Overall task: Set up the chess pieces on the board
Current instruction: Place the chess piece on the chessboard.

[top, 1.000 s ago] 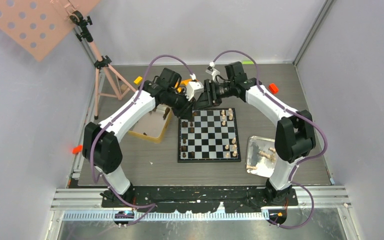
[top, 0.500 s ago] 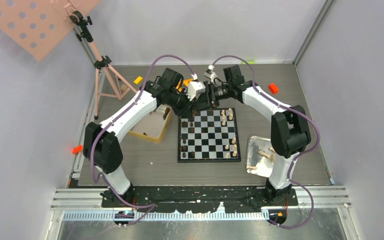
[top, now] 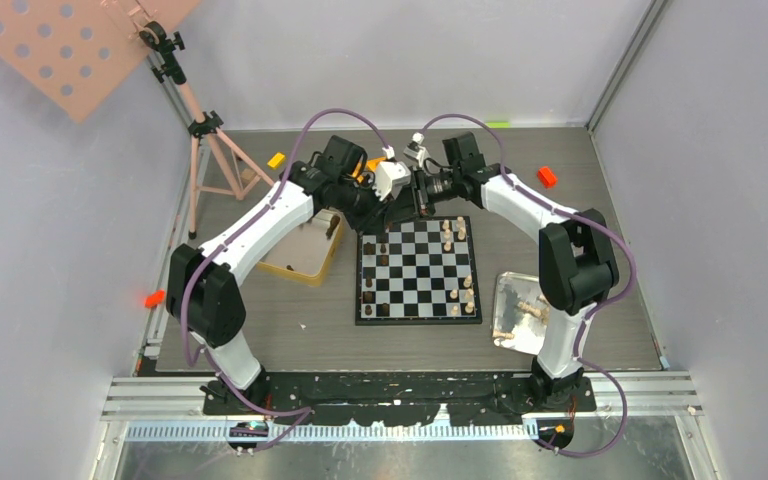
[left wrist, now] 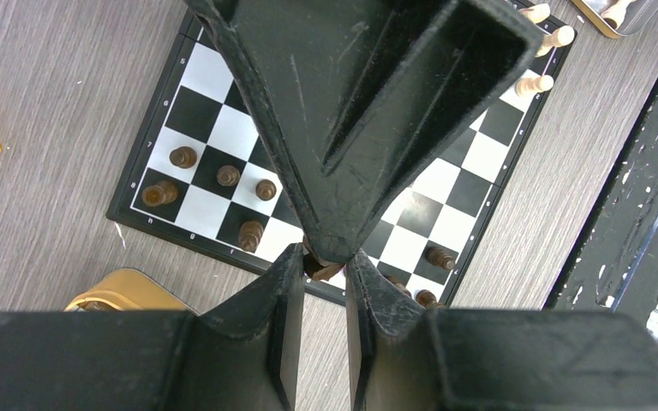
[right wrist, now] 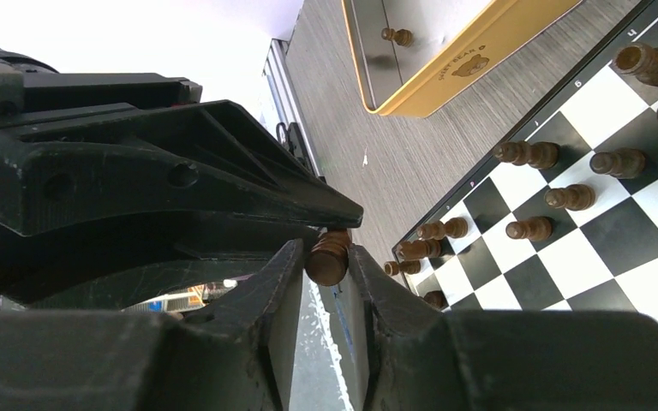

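The board (top: 419, 320) lies mid-table, with dark chess pieces (top: 370, 272) along its left side and pale ones (top: 460, 233) on its right. My two grippers meet tip to tip just above the board's far edge. The left gripper (top: 403, 203) (left wrist: 326, 264) is closed on a small dark brown piece (left wrist: 327, 271). The right gripper (top: 413, 197) (right wrist: 329, 255) is shut on the same dark piece (right wrist: 329, 257). The right gripper's finger covers most of the piece in the left wrist view. Dark pieces (left wrist: 223, 175) (right wrist: 527, 154) stand on the board (left wrist: 214, 120) (right wrist: 617, 248) below.
A gold tin (top: 300, 262) (right wrist: 471, 60) with a dark piece inside sits left of the board. A silver tray (top: 513, 285) with pale pieces (top: 532, 310) sits right of it. A tripod (top: 200, 130) stands at the back left. Orange blocks (top: 547, 176) (top: 276, 159) lie near the far edge.
The right arm has moved only a little and kept its gripper up against the left gripper. The left arm has hardly moved.
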You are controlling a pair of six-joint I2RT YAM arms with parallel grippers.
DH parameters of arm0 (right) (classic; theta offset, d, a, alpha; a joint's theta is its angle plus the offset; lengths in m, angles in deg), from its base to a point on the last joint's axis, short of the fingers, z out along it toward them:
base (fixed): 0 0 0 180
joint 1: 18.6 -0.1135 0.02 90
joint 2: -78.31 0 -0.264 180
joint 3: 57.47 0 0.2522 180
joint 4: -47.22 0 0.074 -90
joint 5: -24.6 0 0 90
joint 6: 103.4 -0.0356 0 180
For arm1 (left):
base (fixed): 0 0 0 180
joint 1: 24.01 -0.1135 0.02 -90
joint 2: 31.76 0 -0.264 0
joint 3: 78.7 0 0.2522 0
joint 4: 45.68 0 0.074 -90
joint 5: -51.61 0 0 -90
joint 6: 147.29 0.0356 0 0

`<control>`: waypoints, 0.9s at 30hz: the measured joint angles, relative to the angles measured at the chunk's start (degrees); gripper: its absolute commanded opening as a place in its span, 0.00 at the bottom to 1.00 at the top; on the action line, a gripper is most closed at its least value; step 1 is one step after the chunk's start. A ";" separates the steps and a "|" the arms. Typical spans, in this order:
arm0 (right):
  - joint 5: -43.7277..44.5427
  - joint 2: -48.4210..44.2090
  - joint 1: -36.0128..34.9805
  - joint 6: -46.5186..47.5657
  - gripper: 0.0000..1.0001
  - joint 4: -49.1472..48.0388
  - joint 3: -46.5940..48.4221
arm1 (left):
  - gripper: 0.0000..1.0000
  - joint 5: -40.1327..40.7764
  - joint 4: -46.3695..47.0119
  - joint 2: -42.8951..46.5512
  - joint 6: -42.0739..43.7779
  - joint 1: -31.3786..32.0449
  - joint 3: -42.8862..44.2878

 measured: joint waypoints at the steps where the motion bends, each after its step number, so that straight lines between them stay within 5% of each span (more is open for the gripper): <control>1: 0.02 0.04 -0.04 0.02 0.25 -0.13 0.00 | 0.04 0.00 0.00 0.00 -0.02 0.00 0.00; 6: -0.61 0.92 0.02 -0.61 0.05 -0.92 -0.02 | 0.19 0.44 -0.15 -0.02 -0.07 0.00 0.00; 9: -0.81 1.11 0.15 -0.83 0.01 -1.38 -0.02 | 0.43 0.94 -0.04 -0.02 -0.13 0.00 0.00; 14: -0.90 1.11 1.64 -1.31 0.01 -2.05 -0.28 | 0.66 0.02 3.93 0.63 -1.88 -1.36 -2.01; 20: -1.42 -0.50 5.14 -6.25 0.01 -9.49 -4.94 | 0.71 -11.85 8.52 0.85 -10.40 -9.79 -2.78; 27: -1.88 -3.45 7.50 -12.37 0.01 -18.80 -7.72 | 0.65 -26.99 20.90 -2.12 -29.51 -15.61 -3.19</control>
